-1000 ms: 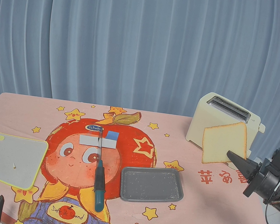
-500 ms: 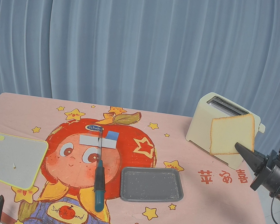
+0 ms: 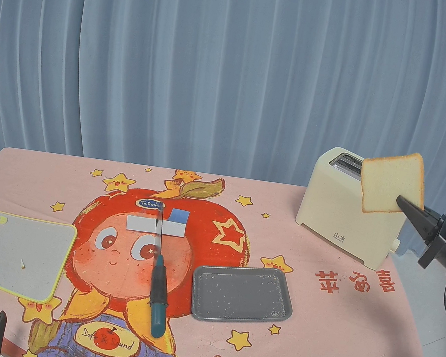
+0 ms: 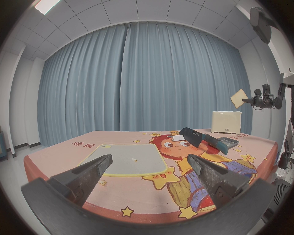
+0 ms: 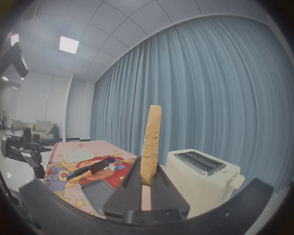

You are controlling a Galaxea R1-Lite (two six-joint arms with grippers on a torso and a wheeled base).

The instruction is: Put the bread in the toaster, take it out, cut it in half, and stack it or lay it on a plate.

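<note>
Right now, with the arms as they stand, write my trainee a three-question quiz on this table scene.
1. True or false: the tan square slice of bread sits down in a slot of the cream plastic toaster.
2. What lies between the white, yellow-rimmed cutting board and the grey rectangular tray? A) a teal-handled knife B) a fork C) a spoon
3. Fill in: the left gripper is ___.
Key: 1. False: the right gripper holds it in the air, outside the toaster. 2. A. 3. open.
</note>
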